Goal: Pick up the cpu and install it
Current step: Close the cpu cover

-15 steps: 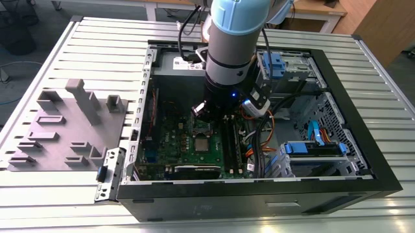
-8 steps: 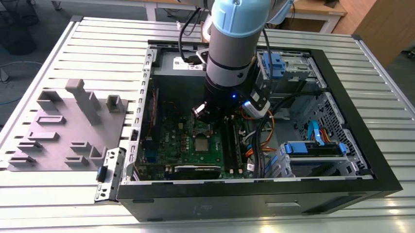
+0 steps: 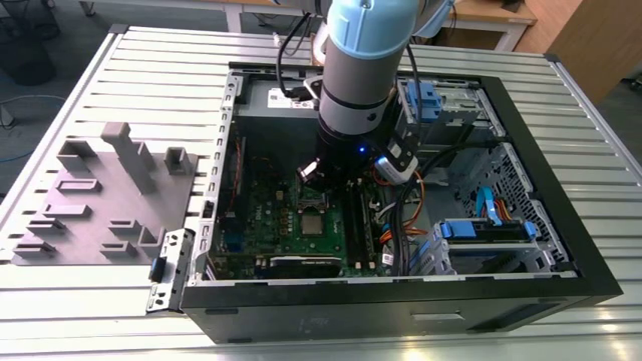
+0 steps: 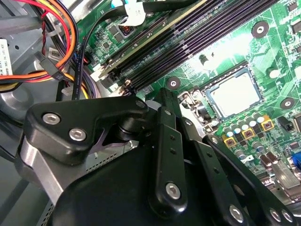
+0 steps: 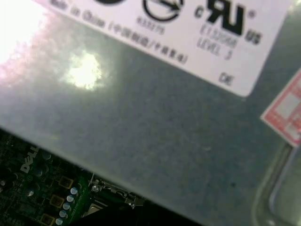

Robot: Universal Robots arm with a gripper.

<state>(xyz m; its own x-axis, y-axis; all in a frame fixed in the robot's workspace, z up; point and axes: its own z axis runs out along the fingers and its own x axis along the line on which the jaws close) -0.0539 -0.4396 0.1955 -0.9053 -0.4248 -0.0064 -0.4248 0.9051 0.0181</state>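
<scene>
One arm comes straight down into the open computer case (image 3: 401, 304), and its gripper (image 3: 311, 174) hangs low over the green circuit board (image 3: 269, 207). The gripper is pressed together; its black links and bolts crowd the second wrist view.

Just beside the gripper, on the side nearer the case's front edge in the exterior view, the cpu (image 4: 233, 96) lies flat in its square socket on the board, pale silvery top facing up, apart from the gripper. The exterior view has it as a small light square (image 3: 313, 224). The shiny metal frame (image 3: 313, 198) stands between the cpu and the gripper, and it looks tipped up rather than lying over the chip.

Long dark memory slots (image 4: 197, 33) run alongside the socket. Past them, a bundle of orange, yellow and black cables (image 4: 63, 47) curls through the case. A big grey box (image 5: 155, 127) with a white label (image 5: 188, 28) sits close above the board in the first wrist view.

Blue drive brackets (image 3: 486, 229) sit toward the exterior view's right. Outside the case, toward the exterior view's left, a grey moulded tray (image 3: 90, 203) rests on the slatted metal table (image 3: 161, 60).
</scene>
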